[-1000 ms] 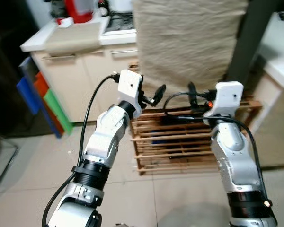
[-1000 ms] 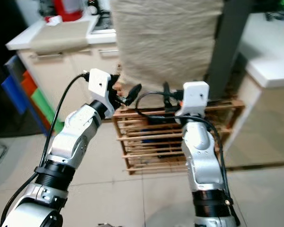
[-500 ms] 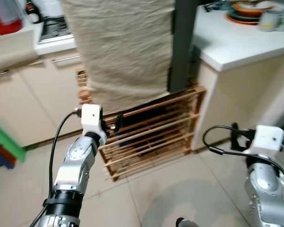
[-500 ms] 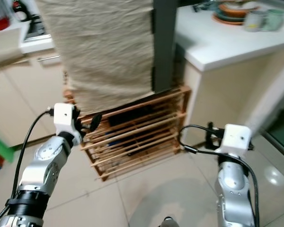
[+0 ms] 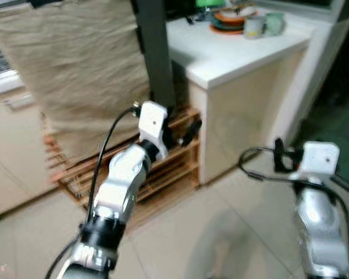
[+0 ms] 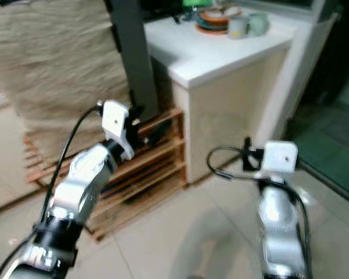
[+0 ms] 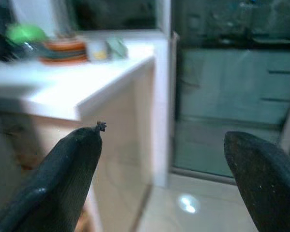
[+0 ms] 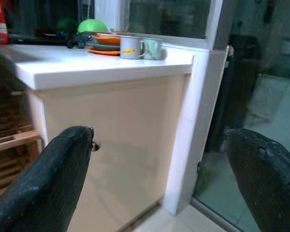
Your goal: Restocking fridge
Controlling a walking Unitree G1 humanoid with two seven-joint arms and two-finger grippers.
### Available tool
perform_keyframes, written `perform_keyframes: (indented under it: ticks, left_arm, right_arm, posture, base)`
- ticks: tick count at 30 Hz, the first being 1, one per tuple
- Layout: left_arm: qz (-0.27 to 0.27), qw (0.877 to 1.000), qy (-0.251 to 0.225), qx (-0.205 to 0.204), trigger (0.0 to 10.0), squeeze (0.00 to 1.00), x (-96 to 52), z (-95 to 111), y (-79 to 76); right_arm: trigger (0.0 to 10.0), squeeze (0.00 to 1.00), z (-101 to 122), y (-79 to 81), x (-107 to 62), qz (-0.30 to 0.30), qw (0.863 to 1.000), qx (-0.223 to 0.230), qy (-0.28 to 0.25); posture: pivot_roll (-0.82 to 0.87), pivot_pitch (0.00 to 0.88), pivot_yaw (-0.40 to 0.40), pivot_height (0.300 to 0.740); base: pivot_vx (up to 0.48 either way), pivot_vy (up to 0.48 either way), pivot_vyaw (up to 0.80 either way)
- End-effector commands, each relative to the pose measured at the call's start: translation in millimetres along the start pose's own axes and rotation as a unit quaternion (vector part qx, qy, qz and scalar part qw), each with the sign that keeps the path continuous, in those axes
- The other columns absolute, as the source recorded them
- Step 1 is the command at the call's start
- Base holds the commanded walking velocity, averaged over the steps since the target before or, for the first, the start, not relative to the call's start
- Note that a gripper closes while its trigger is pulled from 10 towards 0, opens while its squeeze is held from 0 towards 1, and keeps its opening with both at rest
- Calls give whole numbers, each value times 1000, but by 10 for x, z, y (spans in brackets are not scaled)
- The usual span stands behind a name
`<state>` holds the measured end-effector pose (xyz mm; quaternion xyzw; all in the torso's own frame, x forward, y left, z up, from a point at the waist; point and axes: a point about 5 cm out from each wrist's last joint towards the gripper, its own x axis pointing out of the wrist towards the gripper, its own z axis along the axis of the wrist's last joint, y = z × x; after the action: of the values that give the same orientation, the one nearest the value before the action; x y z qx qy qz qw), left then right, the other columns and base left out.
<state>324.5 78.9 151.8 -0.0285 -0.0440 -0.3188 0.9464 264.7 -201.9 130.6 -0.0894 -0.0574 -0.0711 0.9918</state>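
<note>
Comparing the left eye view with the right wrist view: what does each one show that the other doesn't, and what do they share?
Left eye view alone: both silver arms, the left end effector raised before a wooden rack, a beige cloth hanging above it, and a dark post.

Right wrist view alone: the right end effector, open and holding nothing.

Both: the white counter, its stacked plates and two mugs.

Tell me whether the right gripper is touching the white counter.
Apart. The right wrist view shows the right gripper open and empty, with the white counter standing well beyond its fingers; the head views show that arm out over the floor tiles.
</note>
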Motion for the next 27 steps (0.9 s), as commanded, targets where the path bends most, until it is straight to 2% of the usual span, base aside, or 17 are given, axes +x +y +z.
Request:
perform_keyframes:
  ticks: [1,6,8,9,11,13,15,16,17,18,22,23,24,27]
  left_arm:
    - [1,1000,-3,-3,10000,0,30,23,38]
    - [17,999,9,-29,10000,0,49,-62,114]
    - [50,998,24,-23,10000,0,22,-114,202]
    - [78,996,35,-34,10000,0,-32,-156,285]
    - [135,988,57,-54,10000,0,-228,-257,449]
    - [170,981,81,-45,10000,0,-454,-353,531]
    - [178,979,100,-16,10000,0,-663,-431,540]
    - [178,979,100,-16,10000,0,-663,-431,540]
    - [172,979,108,-3,10000,0,-850,-475,504]
    - [171,980,106,-4,10000,0,-893,-471,490]
    - [168,982,82,-8,10000,0,-828,-391,478]
    - [170,983,66,-16,10000,0,-708,-328,473]
    - [169,984,60,-19,10000,0,-659,-303,463]
    - [164,985,57,-19,10000,0,-605,-270,431]
  right_arm:
    - [10000,0,46,-11,21,0,1000,-3,-8]
    - [10000,0,22,-25,-1,0,1000,-7,-3]
    - [10000,0,6,-27,-16,0,1000,-8,0]
    - [10000,0,-24,-39,-33,-2,1000,-8,6]
    - [10000,0,-115,-74,-84,-10,1000,1,25]
    - [10000,0,-187,-111,-141,-16,999,11,41]
    - [10000,0,-233,-139,-194,-21,998,21,52]
    - [10000,0,-233,-139,-194,-21,998,21,52]
    - [10000,0,-301,-168,-276,-22,997,31,67]
    - [10000,0,-338,-174,-320,-20,996,35,76]
    - [10000,0,-408,-160,-379,-9,995,34,93]
    - [10000,0,-405,-130,-340,-1,996,27,90]
    - [10000,0,-395,-117,-304,-2,996,25,88]
    - [10000,0,-357,-98,-234,-1,996,27,82]
  posture:
    - [-234,0,124,740]
    - [-247,0,128,740]
    - [-249,0,134,740]
    - [-250,0,144,740]
    - [-254,0,155,740]
    - [-247,0,157,740]
    - [-245,0,156,740]
    - [-245,0,156,740]
    - [-224,0,137,740]
    - [-219,0,133,740]
    - [-204,0,116,740]
    - [-204,0,116,740]
    - [-207,0,118,740]
    - [-213,0,125,740]
  base:
    - [356,-315,-763]
    - [367,-305,-768]
    - [416,-137,-769]
    - [0,0,-769]
    - [0,0,-769]
    - [0,0,-769]
    - [0,0,-769]
    - [0,0,-769]
    - [0,0,-769]
    - [0,0,-775]
    - [0,0,-775]
    - [0,0,-775]
    - [0,0,-525]
    - [0,0,-175]
